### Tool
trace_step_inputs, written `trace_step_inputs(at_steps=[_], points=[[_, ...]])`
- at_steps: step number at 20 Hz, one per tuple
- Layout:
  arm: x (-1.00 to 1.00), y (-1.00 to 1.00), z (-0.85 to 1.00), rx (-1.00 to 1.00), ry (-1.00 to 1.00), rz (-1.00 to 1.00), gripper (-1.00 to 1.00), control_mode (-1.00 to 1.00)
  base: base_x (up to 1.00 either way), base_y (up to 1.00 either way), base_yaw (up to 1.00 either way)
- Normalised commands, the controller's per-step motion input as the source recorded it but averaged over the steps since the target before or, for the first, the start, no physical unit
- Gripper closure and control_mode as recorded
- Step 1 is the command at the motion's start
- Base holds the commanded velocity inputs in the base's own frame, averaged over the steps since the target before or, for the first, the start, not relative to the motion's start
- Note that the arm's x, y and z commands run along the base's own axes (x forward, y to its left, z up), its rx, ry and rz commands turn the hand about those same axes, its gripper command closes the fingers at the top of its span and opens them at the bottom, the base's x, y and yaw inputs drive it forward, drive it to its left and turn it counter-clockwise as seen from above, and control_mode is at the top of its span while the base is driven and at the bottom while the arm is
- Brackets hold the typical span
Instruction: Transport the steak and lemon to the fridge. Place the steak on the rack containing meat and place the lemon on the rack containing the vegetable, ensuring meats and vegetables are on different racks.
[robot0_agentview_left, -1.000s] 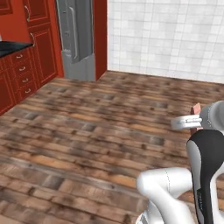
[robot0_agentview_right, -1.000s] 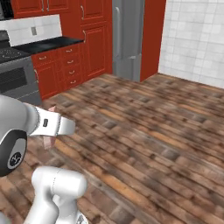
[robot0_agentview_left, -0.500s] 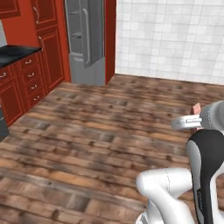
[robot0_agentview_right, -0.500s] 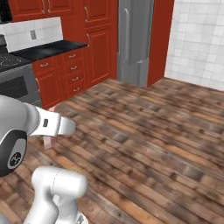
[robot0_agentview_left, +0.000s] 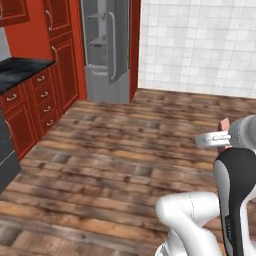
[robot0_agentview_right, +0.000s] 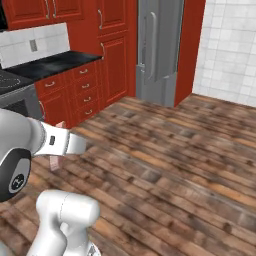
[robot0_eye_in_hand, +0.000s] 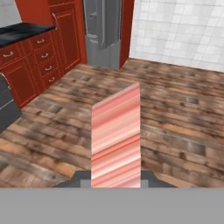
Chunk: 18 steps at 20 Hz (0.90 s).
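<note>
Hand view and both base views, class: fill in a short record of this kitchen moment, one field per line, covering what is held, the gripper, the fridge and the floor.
Held item: flat pink-red striped slab of raw steak, standing edge-up between the jaws
Gripper: two-finger gripper shut on the steak
Fridge: tall grey fridge ahead, between red wood cabinets and a white tiled wall; door is open
Floor: brown wooden planks

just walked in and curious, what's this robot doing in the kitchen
The robot's gripper is shut on the steak, a pink slab standing on edge between its fingers, carried above the wooden floor. The arm faces the fridge at the far end of the room, between the red cabinets and the tiled wall. The fridge's door is open.
</note>
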Motion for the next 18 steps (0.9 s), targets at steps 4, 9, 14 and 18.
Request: trace_step_inputs(at_steps=[4,9,14,18], points=[[0.0,0.0,0.0,0.0,0.0,0.0,1.0,1.0,1.0,0.92,-0.2],[0.0,0.0,0.0,0.0,0.0,0.0,1.0,1.0,1.0,0.94,-0.24],[0.0,0.0,0.0,0.0,0.0,0.0,1.0,1.0,1.0,0.95,-0.25],[0.0,0.0,0.0,0.0,0.0,0.0,1.0,1.0,1.0,0.96,-0.25]])
